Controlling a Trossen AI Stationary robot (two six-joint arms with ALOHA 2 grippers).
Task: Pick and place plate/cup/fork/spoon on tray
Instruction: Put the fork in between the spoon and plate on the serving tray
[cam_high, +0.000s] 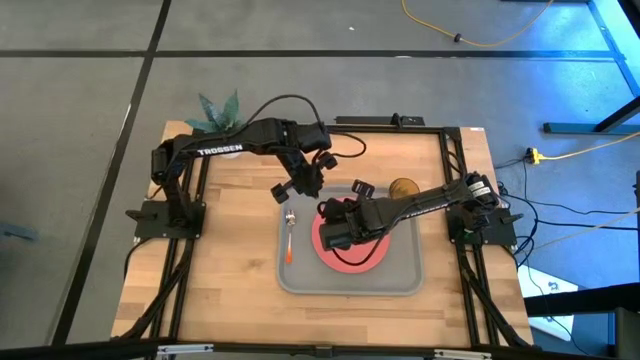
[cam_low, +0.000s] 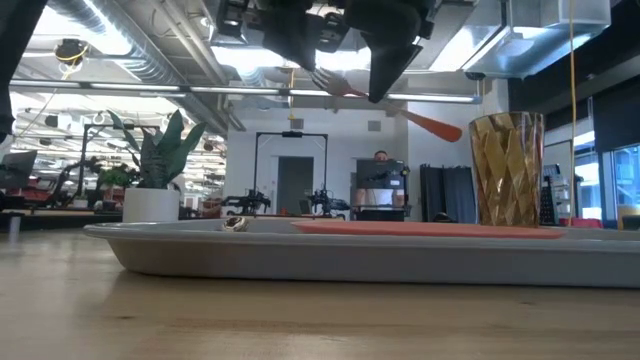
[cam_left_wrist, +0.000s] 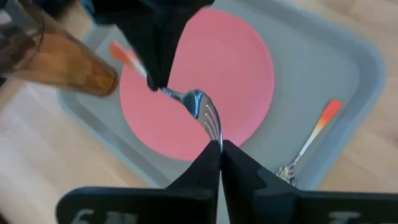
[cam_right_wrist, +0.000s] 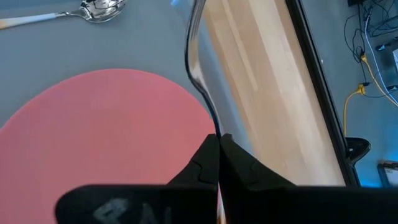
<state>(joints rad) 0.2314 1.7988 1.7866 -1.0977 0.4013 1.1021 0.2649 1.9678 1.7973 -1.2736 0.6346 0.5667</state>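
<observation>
You have the right jaws (cam_right_wrist: 217, 140) clenched on the fork (cam_left_wrist: 205, 115), holding it in the air above the plate (cam_high: 365, 258). In the low view the fork sits clear of everything below it, with its orange handle slanting down toward the cup (cam_low: 507, 170) and its tines pointing the other way. Your left jaws (cam_left_wrist: 216, 146) are pressed together too. The tines run right up to their tips in the left wrist view, but you cannot tell from here whether they pinch the metal or only meet it. From above, the left arm reaches in from the far left corner of the bench (cam_high: 230, 260) to the far edge of the tray (cam_high: 400, 280), and the right arm comes in from the right across the plate. The plate lies flat on the tray, a little right of its middle. The spoon (cam_high: 290, 238) rests on the tray's left side beside the plate, bowl toward the far edge and handle toward the near one. The cup stands upright at the tray's far right corner, and you cannot tell whether it is inside the rim or just beyond it.
</observation>
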